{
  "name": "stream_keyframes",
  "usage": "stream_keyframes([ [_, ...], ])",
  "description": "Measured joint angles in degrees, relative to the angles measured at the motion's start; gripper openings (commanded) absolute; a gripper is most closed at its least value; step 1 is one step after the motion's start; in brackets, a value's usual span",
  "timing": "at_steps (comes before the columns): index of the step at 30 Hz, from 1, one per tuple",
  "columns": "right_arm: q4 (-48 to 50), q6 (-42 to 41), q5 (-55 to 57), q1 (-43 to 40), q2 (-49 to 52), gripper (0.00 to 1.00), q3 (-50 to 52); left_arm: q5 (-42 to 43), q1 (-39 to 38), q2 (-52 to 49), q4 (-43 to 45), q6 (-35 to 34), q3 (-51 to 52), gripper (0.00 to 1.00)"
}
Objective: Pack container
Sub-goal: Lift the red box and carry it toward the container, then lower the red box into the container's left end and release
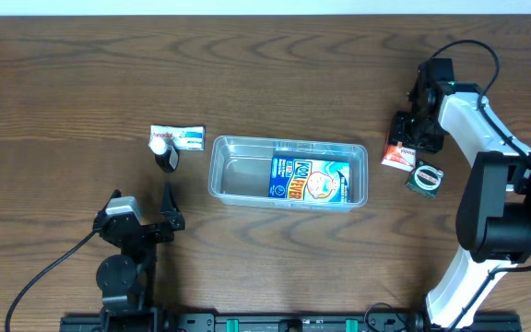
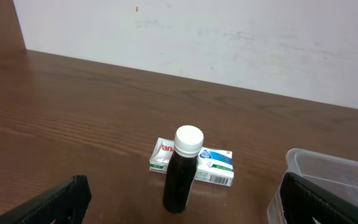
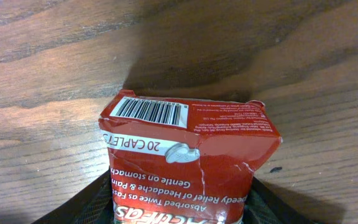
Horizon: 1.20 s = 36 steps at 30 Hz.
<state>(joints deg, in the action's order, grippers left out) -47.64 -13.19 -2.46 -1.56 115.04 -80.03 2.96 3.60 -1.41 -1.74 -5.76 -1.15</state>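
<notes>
The clear plastic container stands at the table's middle with a blue printed carton lying in its right half. Its corner shows in the left wrist view. My right gripper is at the far right, shut on a red caplet box that is low over the table. In the right wrist view the box fills the space between the fingers. My left gripper is open and empty at the front left. A dark bottle with a white cap stands ahead of it.
The bottle stands upright in front of a white and red carton left of the container; the carton also shows in the left wrist view. A small square green box lies just right of the red box.
</notes>
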Motion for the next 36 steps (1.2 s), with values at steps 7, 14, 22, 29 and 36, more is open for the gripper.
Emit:
stream_keyframes([
  [7, -5.2, 0.7, 0.1, 0.0, 0.0, 0.6, -1.7, 0.0, 0.0, 0.0, 0.0, 0.0, 0.0, 0.98],
  [14, -11.9, 1.8, -1.4, 0.0, -3.3, 0.58, -9.1, 0.0, 0.0, 0.0, 0.0, 0.0, 0.0, 0.98],
  [22, -13.2, 2.2, -15.3, 0.0, -15.0, 0.57, -12.8, 0.0, 0.0, 0.0, 0.0, 0.0, 0.0, 0.98],
  [29, -15.1, 3.4, -30.3, 3.4, -20.3, 0.57, -12.8, 0.0, 0.0, 0.0, 0.0, 0.0, 0.0, 0.98],
  [36, -19.8, 4.2, -33.0, 12.0, -21.2, 0.58, -12.8, 0.0, 0.0, 0.0, 0.0, 0.0, 0.0, 0.98],
])
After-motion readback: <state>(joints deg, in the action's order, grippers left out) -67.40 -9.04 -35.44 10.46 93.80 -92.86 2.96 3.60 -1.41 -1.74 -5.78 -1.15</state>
